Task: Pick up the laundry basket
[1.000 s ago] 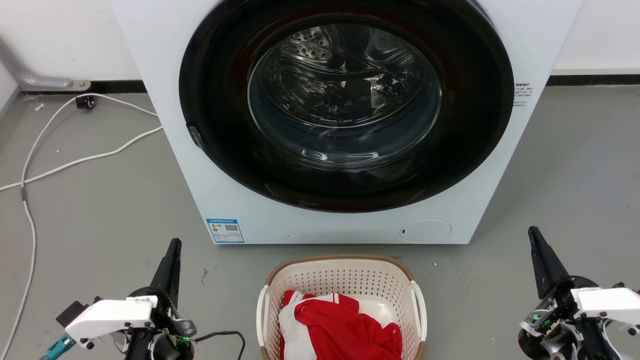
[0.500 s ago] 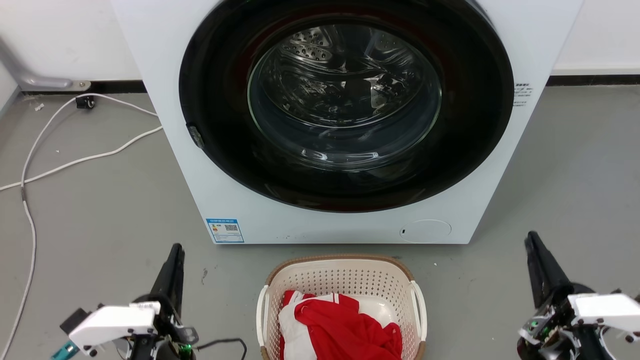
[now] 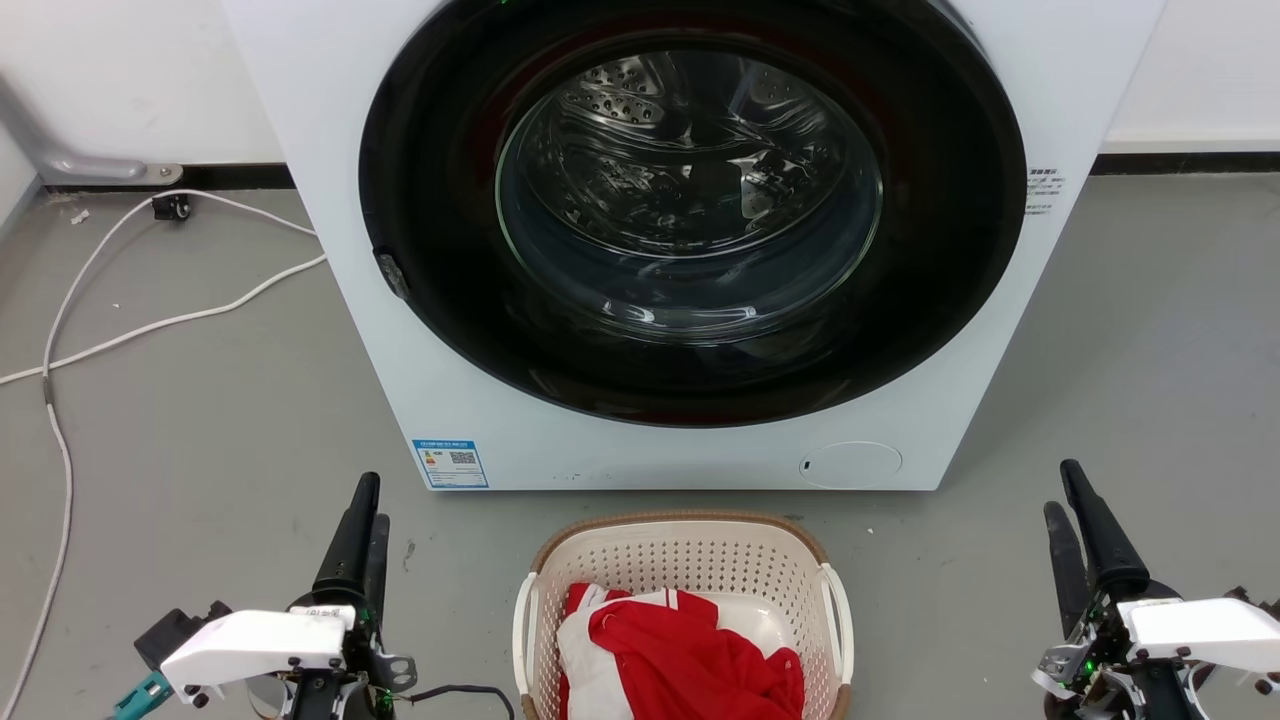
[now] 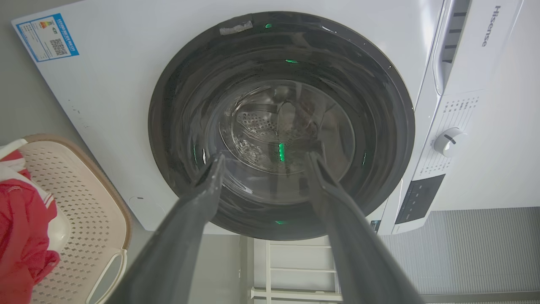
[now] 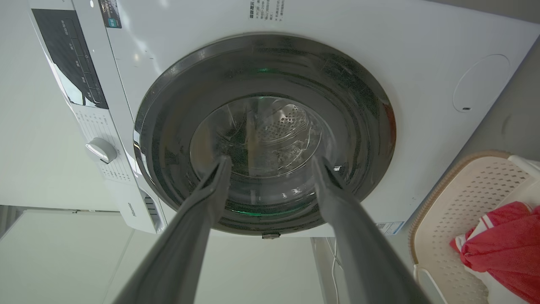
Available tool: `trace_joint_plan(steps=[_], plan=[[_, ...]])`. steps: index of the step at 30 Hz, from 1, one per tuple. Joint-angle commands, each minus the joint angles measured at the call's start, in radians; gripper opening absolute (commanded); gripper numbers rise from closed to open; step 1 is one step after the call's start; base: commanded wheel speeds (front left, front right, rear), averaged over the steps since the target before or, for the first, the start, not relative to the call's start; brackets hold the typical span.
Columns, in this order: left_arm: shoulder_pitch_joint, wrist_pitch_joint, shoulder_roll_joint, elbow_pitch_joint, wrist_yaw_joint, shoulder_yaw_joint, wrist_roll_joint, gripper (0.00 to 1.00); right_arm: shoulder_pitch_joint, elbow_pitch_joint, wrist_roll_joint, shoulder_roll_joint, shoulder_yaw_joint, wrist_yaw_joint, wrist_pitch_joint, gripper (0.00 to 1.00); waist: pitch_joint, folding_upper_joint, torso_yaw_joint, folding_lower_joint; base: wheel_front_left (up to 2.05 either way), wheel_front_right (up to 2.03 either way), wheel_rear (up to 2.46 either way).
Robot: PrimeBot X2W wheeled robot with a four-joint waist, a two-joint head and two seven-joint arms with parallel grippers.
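The laundry basket (image 3: 682, 556), cream with perforated walls, a brown rim and white side handles, stands on the grey floor just in front of the washing machine. A red and white garment (image 3: 690, 655) lies in it. My left gripper (image 3: 374, 500) hovers left of the basket, open and holding nothing, well apart from its left handle (image 3: 520, 625). My right gripper (image 3: 1060, 488) is farther off to the right, also open and holding nothing. In the left wrist view the basket (image 4: 86, 211) sits at the left beside the spread fingers (image 4: 198, 211). In the right wrist view the basket (image 5: 460, 198) is at the lower right.
A white front-loading washing machine (image 3: 400, 350) with a round dark door (image 3: 690, 200) rises right behind the basket. White cables (image 3: 150, 322) trail over the floor at the left. Bare grey floor lies on both sides of the basket.
Both grippers have opened, so each gripper shows two fingers instead of one. The left gripper has shifted slightly right, toward the basket. The basket has not moved.
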Motion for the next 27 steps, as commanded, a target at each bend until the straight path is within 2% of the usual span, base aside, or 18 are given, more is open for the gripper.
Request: trace_joint_plan(steps=[1, 14, 27], plan=[[-0.029, -0.013, 0.006, -0.028, 0.000, -0.003, 0.046, 1.00, -0.014, -0.028, -0.049, -0.008, 0.000, 0.000, -0.012, 1.00, 0.000, 0.0000, 0.000, 0.0000, 0.00, 0.00, 0.00], [-0.036, -0.066, 0.003, -0.084, 0.004, -0.028, 0.390, 1.00, -0.001, -0.098, -0.419, 0.002, -0.006, 0.000, -0.066, 1.00, -0.003, 0.0000, 0.000, 0.0000, 0.00, 0.00, 0.00], [-0.040, -0.112, 0.002, -0.090, 0.027, -0.072, 0.631, 1.00, 0.010, -0.109, -0.655, 0.003, 0.012, 0.000, -0.112, 1.00, -0.005, 0.0000, 0.003, 0.0000, 0.00, 0.00, 0.00]])
